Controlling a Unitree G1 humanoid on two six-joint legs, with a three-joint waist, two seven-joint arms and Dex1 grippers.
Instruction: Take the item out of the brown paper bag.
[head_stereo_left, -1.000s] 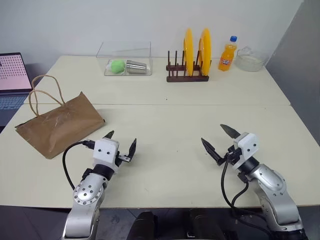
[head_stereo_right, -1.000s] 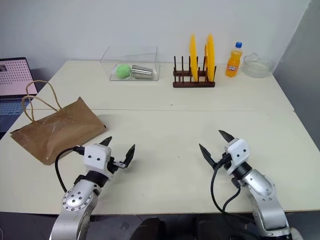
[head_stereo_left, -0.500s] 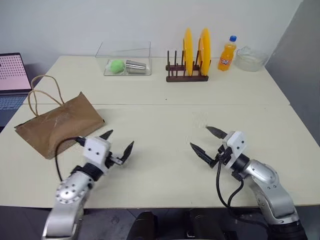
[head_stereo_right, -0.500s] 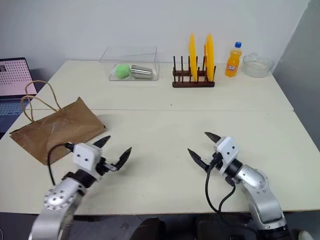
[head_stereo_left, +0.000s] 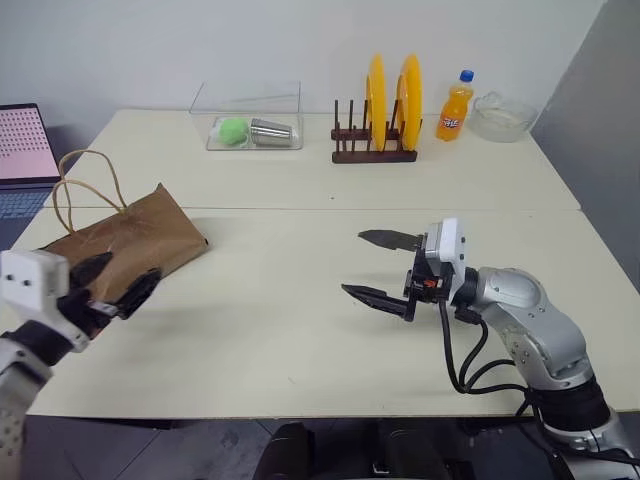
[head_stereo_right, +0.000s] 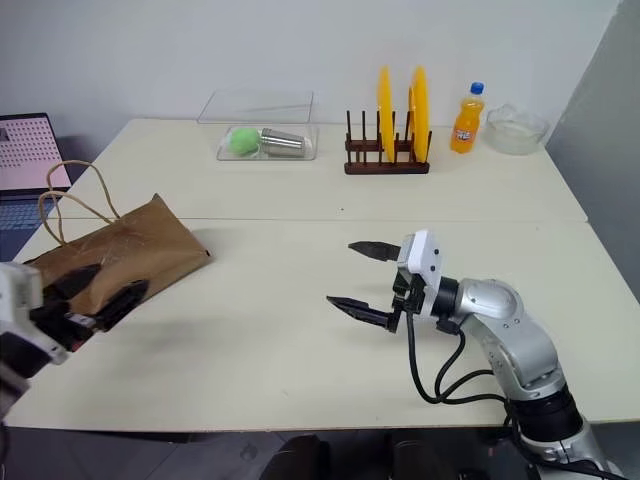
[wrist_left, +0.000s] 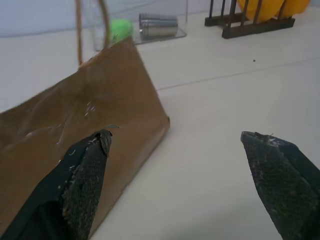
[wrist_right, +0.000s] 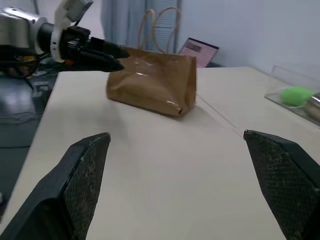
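Both our tools spread, empty: left tool (head_stereo_left: 112, 283) at brown paper bag (head_stereo_left: 125, 243), right tool (head_stereo_left: 385, 268) well apart. Risk: bag slides on worktop (head_stereo_left: 300, 330) w/o a hold.

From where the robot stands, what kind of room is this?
Probably a lab or office test space: plain cream tables pushed together against a bare white wall, a laptop at the edge, and staged props like a plate rack and a clear bin.
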